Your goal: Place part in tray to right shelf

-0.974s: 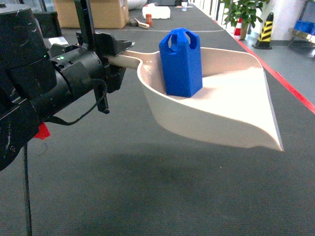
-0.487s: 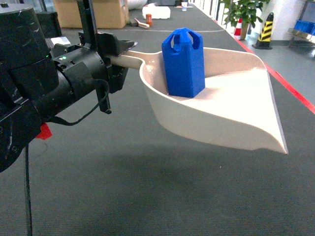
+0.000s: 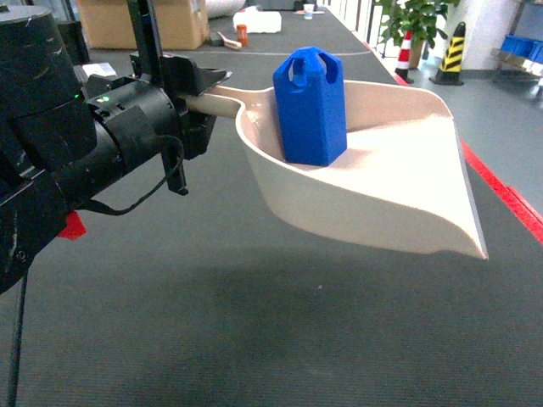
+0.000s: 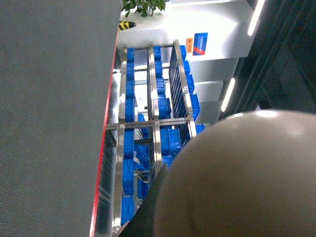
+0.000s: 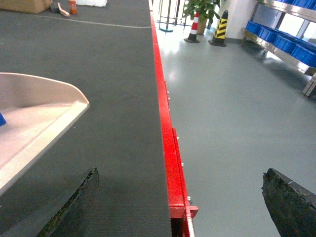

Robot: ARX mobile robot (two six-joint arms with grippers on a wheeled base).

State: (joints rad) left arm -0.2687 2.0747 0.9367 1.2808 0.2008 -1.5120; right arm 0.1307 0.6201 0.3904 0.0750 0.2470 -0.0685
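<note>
Cream-beige plastic filled the head view: the tray [image 3: 382,182] hung above the dark grey mat [image 3: 254,322], and the part [image 3: 310,106] stood upright inside it, at the deep end next to the handle [image 3: 212,105]. The left gripper [image 3: 197,93] sat left of the tray, clamped on that handle, though the black wrist housing hid most of its fingers. Behind the tray, a cardboard box [image 3: 144,21] and a potted plant [image 3: 416,17] were cut off by the frame's top edge.

From the left wrist camera, the tray's rounded underside [image 4: 237,177] blocked the lower right. Left of it and far off, the shelf [image 4: 153,123] showed steel rails and blue crates [image 4: 129,158], turned sideways by the camera's tilt.

From the right wrist camera, the tray's flat lip [image 5: 44,123] entered from the left edge. The right gripper [image 5: 180,197] was spread wide and held nothing; only its two dark fingertips [image 5: 74,202] showed at the bottom corners. A red strip [image 5: 168,143] ran to the right of the tray, edging the mat.
</note>
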